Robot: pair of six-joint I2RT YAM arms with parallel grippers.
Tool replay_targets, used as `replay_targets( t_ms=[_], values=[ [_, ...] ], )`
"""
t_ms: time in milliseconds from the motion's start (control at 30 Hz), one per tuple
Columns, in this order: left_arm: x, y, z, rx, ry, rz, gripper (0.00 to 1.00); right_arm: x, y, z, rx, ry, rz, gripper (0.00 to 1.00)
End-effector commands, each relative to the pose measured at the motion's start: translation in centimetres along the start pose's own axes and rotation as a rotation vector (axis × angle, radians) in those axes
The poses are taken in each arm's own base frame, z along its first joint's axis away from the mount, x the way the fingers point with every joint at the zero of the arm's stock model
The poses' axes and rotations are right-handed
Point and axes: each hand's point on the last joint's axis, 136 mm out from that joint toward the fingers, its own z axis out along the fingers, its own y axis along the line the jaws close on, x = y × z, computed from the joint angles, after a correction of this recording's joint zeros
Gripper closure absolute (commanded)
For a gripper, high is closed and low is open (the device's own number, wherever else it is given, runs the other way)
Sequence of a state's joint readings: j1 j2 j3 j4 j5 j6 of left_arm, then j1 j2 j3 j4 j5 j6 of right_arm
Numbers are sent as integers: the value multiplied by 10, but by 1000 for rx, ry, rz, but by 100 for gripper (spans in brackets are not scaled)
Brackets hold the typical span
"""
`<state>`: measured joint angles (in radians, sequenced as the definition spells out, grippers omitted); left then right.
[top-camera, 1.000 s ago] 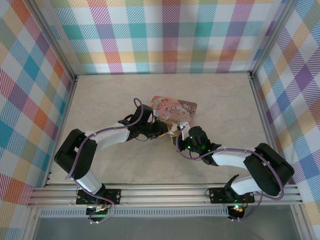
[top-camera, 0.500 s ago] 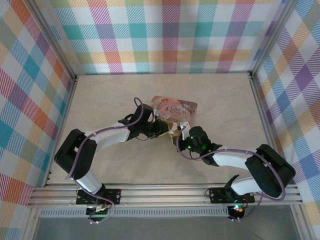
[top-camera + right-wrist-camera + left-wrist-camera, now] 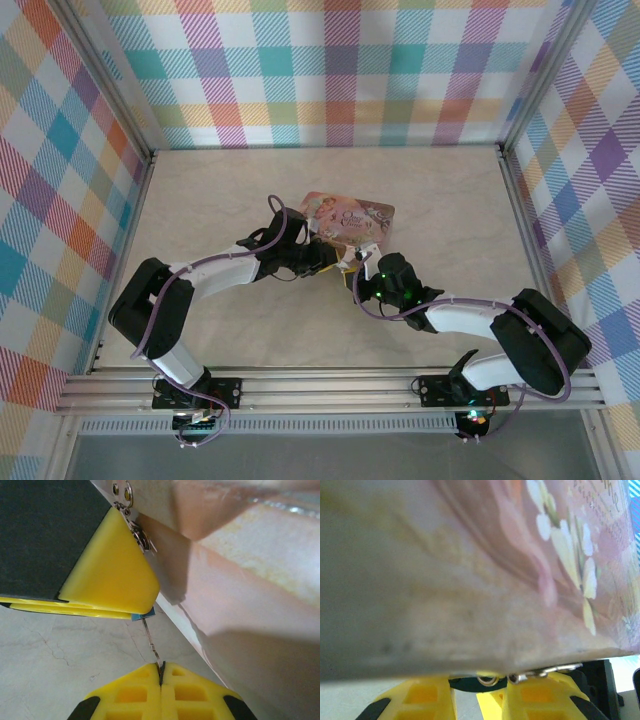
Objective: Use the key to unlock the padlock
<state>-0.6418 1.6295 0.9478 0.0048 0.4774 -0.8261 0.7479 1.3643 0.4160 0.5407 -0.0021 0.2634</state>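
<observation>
Plaid walls [image 3: 330, 70] boxed in the pale marbled table [image 3: 450, 190] you were working over. From above, the pink tin [image 3: 350, 215] lay near the table's middle. Your two arms reached in to meet at its near edge, the left gripper [image 3: 336, 260] coming from the left and the right gripper [image 3: 362, 258] from the right, tips just beside each other. The small pieces between them were too tiny to make out from up there. Through your left wrist camera, the tin [image 3: 470, 580] loomed close and blurred, its flowered side across the whole upper part. Below it your yellow fingers [image 3: 420, 700] stood narrowly apart with a dark teal bit of the padlock [image 3: 465, 684] between them, just under the tin's edge and beside a small silvery ring [image 3: 487, 680]. Through your right wrist camera, your right fingers [image 3: 125, 697] were pressed fully together on the end of the key [image 3: 151, 642]. That thin grey sliver ran up from them to a blue corner of the padlock [image 3: 142, 615], which peeked out from between the left gripper's yellow pads [image 3: 110, 575], clamped there. The key's tip met the padlock's underside; how far it sat inside, you could not tell. The tin's wall [image 3: 240, 610] stood just to the right, with bare table [image 3: 50, 650] beneath.
</observation>
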Motion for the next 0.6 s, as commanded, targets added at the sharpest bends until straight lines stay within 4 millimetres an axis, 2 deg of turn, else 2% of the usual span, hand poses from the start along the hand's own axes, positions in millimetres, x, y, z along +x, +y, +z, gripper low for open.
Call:
replay_targets(
  t_ms=[0, 567],
  values=[
    [3, -25, 0, 64, 24, 19, 89, -23, 5, -1, -5, -85, 6, 99],
    [4, -22, 0, 56, 24, 16, 90, -23, 2, -2, 16, -92, 18, 99]
  ],
)
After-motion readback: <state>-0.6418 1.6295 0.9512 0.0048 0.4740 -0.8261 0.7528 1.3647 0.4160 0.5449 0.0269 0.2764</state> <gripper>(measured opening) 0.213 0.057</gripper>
